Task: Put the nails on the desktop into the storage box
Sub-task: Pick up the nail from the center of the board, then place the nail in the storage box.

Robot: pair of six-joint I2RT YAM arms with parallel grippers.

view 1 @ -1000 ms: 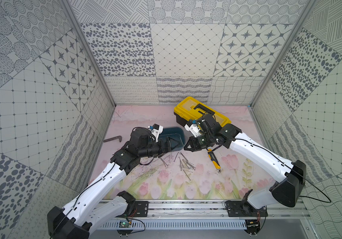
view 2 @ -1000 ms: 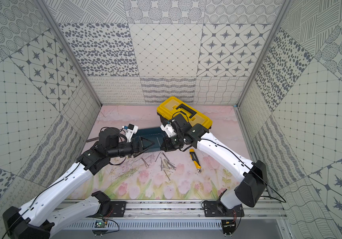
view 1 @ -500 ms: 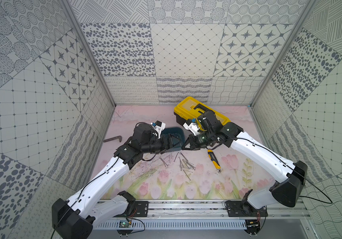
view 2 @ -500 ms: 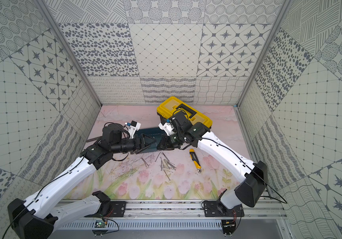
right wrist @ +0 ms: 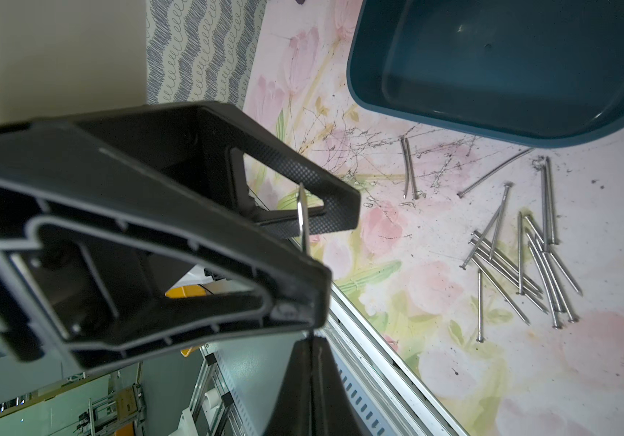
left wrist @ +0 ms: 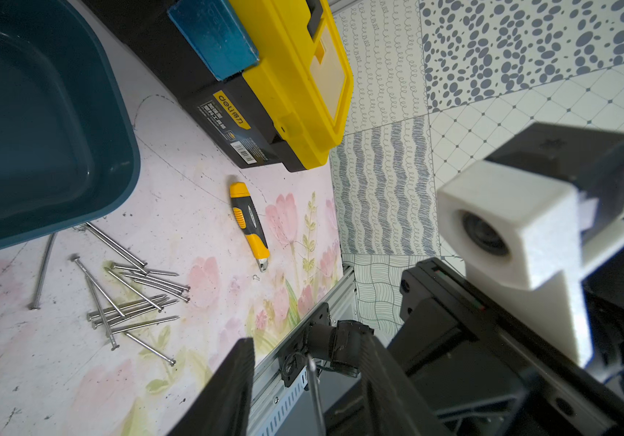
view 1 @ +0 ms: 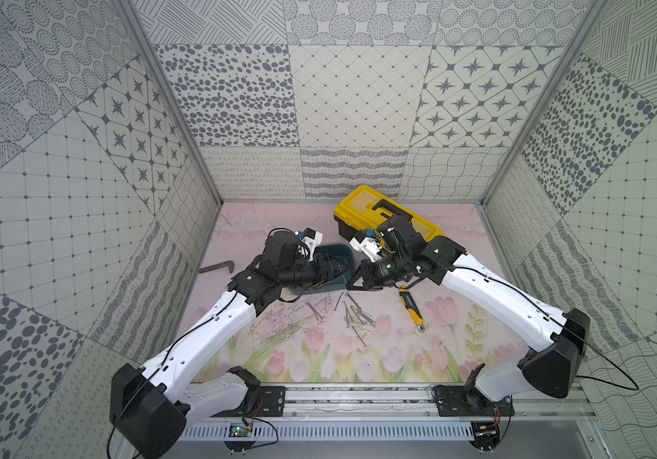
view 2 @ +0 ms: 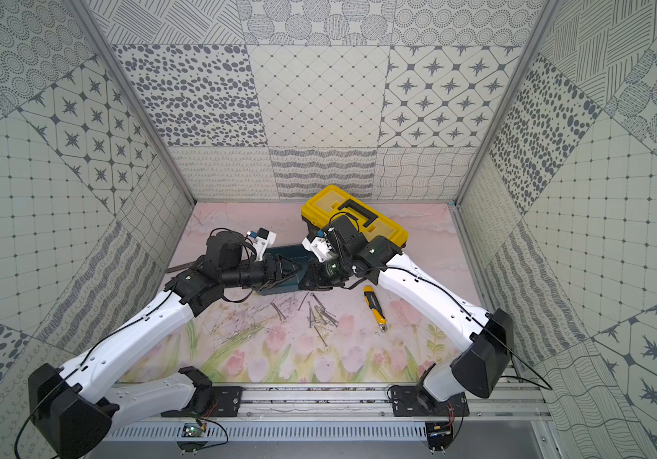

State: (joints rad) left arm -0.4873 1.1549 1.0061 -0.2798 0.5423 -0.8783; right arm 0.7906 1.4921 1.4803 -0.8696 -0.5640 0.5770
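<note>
The nails (view 1: 356,318) lie in a loose, crossing heap on the desk (view 1: 458,246), just off the near long side of the storage box (view 1: 336,251). A pair of them lies a little apart, and the closest ones reach almost to the box's rim. Both wrist views show the same heap (right wrist: 521,260) beside the teal box wall (right wrist: 355,75).

A single nail (right wrist: 304,226) is off the desk, by the box's near right corner. The right tool (right wrist: 312,343) is pinched tight on one end of it, so the shaft sticks out beyond the tips. The left tool (left wrist: 308,362) faces it from the box side. Its jaws are partly apart, and that nail (left wrist: 316,396) stands in the gap with clear space on both sides. In both top views the two tools meet tip to tip over that corner of the box.

A yellow-lidded toolbox (view 1: 362,202) stands close behind the box's far right corner. A yellow-and-black utility knife (view 1: 412,310) lies past the box's right end, level with the heap. A dark L-shaped bar (view 1: 217,267) lies well beyond the box's left end, by the wall.
</note>
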